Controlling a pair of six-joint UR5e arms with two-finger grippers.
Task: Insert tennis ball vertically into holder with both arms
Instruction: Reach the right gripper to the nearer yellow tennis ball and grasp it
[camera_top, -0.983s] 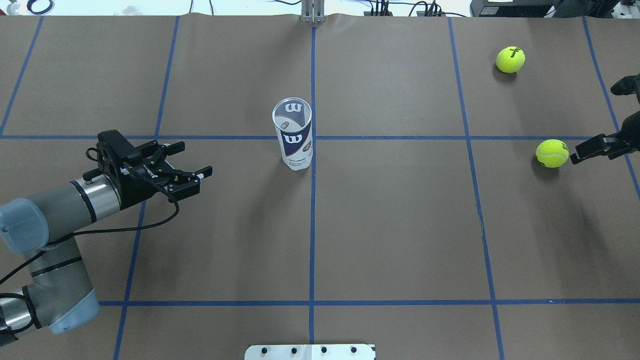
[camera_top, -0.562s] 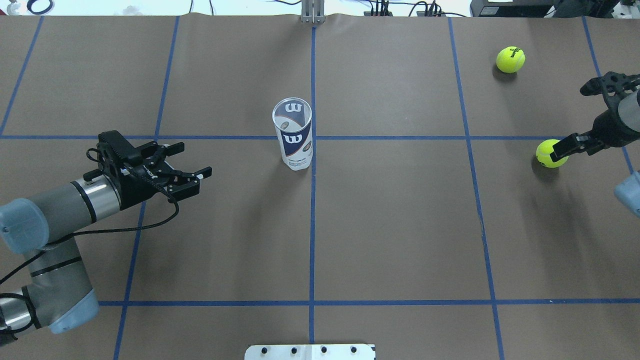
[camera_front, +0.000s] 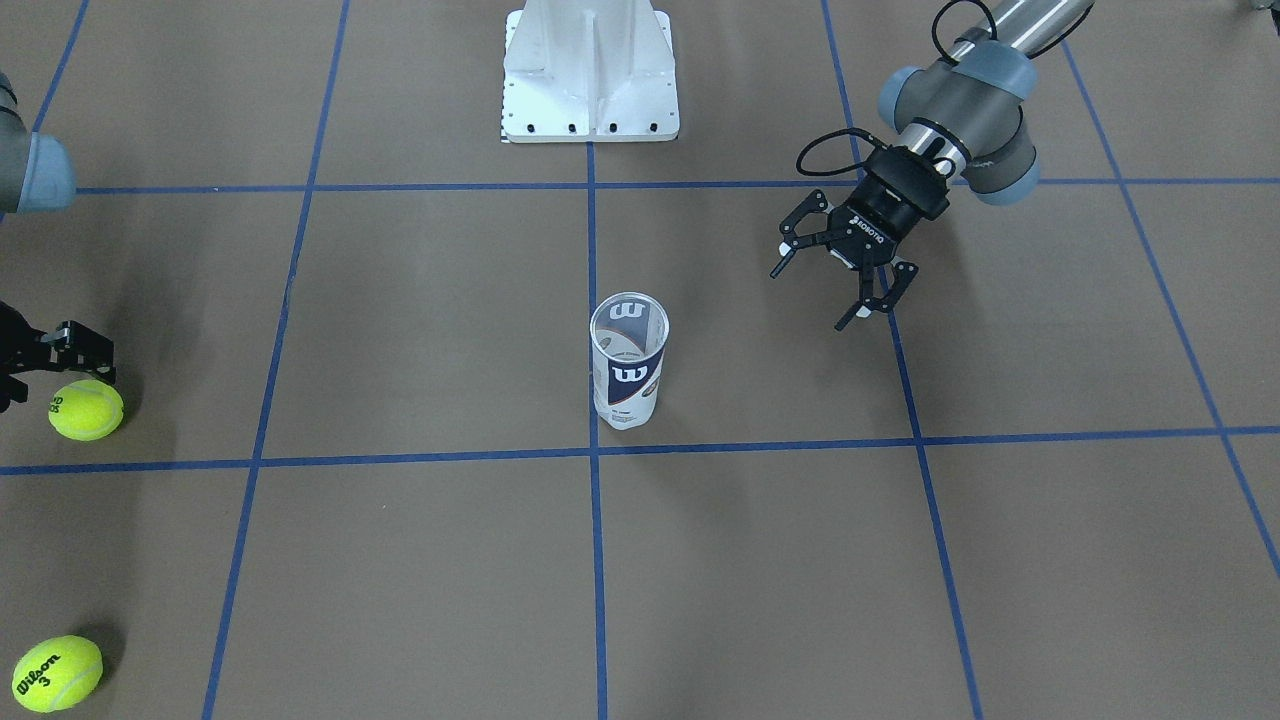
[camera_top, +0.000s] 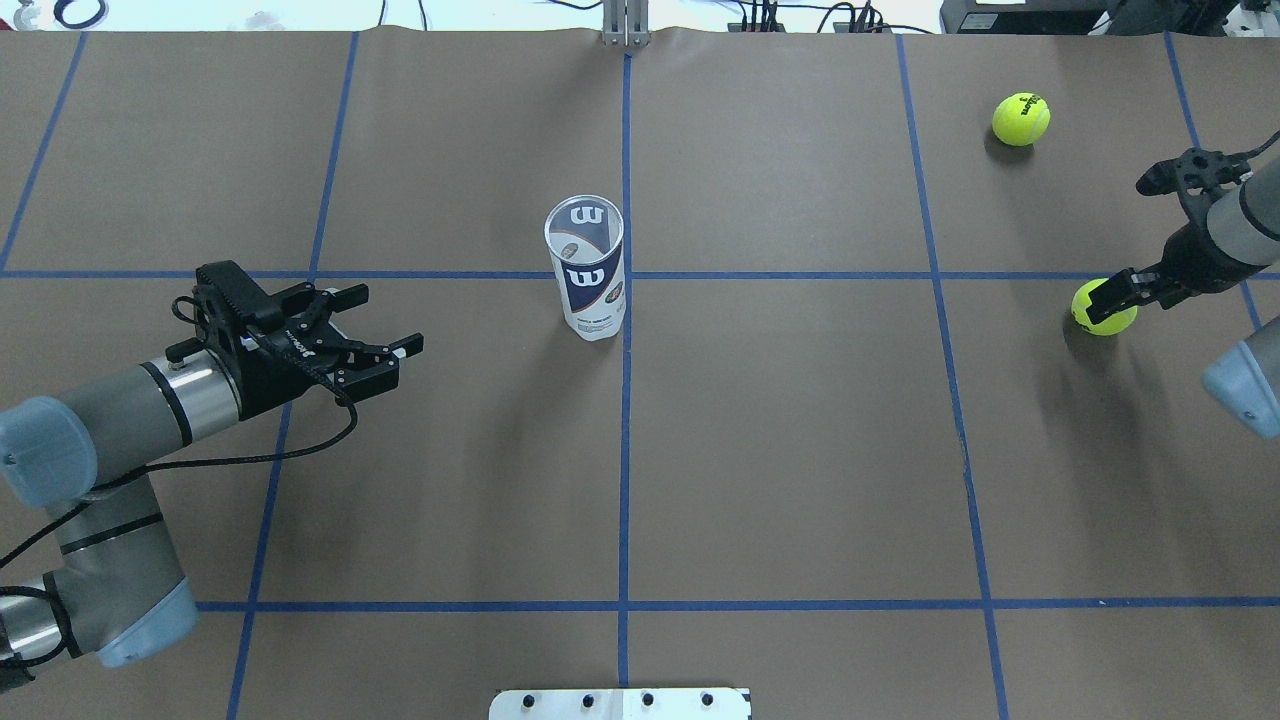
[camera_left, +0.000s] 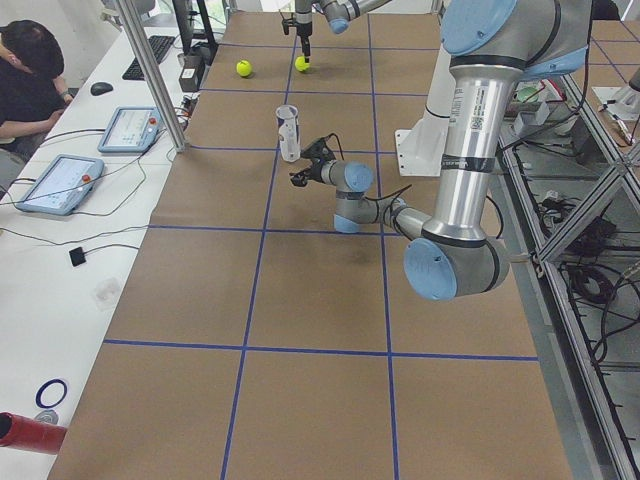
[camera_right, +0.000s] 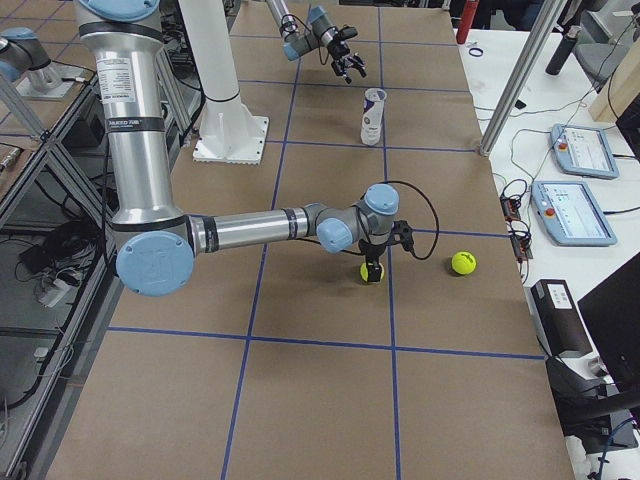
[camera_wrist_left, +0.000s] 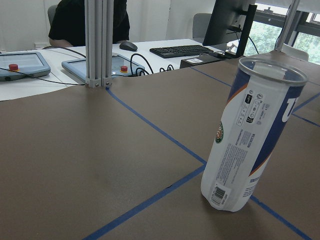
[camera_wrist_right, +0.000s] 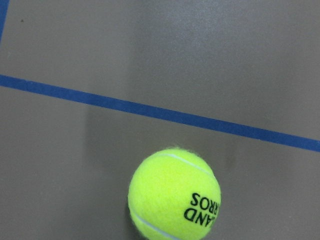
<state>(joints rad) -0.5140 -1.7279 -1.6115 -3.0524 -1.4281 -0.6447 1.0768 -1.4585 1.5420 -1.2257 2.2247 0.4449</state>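
The holder (camera_top: 586, 268) is a clear can with a navy-and-white label. It stands upright and open-topped near the table's middle, and shows close up in the left wrist view (camera_wrist_left: 250, 140). My left gripper (camera_top: 390, 320) is open and empty, a short way to the holder's left, pointing at it. A yellow tennis ball (camera_top: 1100, 310) lies on the table at the right. My right gripper (camera_top: 1108, 296) hangs just over it, pointing down and open, not closed on it. One of its fingers (camera_front: 80, 350) shows beside the ball (camera_front: 86, 410). The right wrist view shows the ball (camera_wrist_right: 174, 200) on the table.
Another tennis ball (camera_top: 1021, 119) lies farther back on the right. The white base plate (camera_front: 590, 70) sits at the robot's edge of the table. Blue tape lines grid the brown table. A person (camera_left: 30, 70) sits at a side desk with tablets.
My right arm has come in from the right edge and its gripper now hangs over the nearer ball. The left arm, holder and both balls have not moved.
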